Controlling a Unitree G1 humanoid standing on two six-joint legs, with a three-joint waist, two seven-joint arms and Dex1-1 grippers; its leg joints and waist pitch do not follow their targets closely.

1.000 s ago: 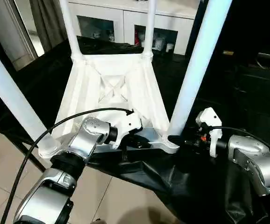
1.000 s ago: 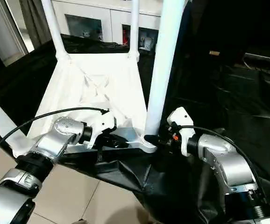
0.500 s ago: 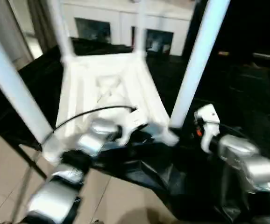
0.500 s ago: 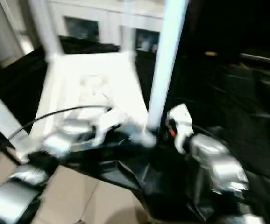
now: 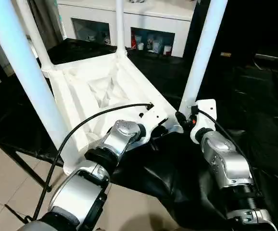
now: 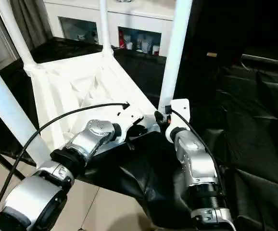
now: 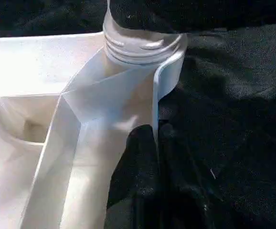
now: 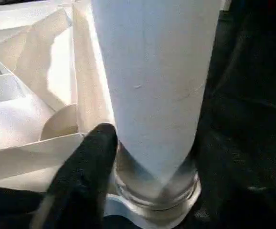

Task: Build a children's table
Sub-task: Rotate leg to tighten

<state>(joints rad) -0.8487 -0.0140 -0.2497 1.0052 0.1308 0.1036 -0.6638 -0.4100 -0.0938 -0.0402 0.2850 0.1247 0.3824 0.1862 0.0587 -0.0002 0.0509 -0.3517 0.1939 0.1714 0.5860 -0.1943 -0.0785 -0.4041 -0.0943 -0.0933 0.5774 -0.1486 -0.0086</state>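
The children's table lies upside down on black cloth, its ribbed white tabletop [image 5: 91, 91] facing up. Four white legs stand in its corner sockets, the nearest ones at the left [image 5: 28, 77] and right [image 5: 204, 53]. My left gripper [image 5: 157, 131] is shut on the tabletop's thin rim beside the near right corner; the left wrist view has its fingers [image 7: 143, 143] pinching that wall. My right gripper [image 5: 183, 118] grips the base of the near right leg [image 8: 152, 71], one black finger [image 8: 92, 157] pressed against it just above the socket.
Black cloth [image 5: 254, 106] covers the work surface and hangs over its near edge. A white cabinet [image 5: 148, 19] with glass doors stands behind. Tiled floor [image 5: 4, 192] lies below at the left. A black cable [image 5: 81, 127] arcs over my left forearm.
The view has swung and blurred in between. The table now sits turned, its near left corner toward me, and my right forearm reaches forward instead of in from the right. Both grips hold.
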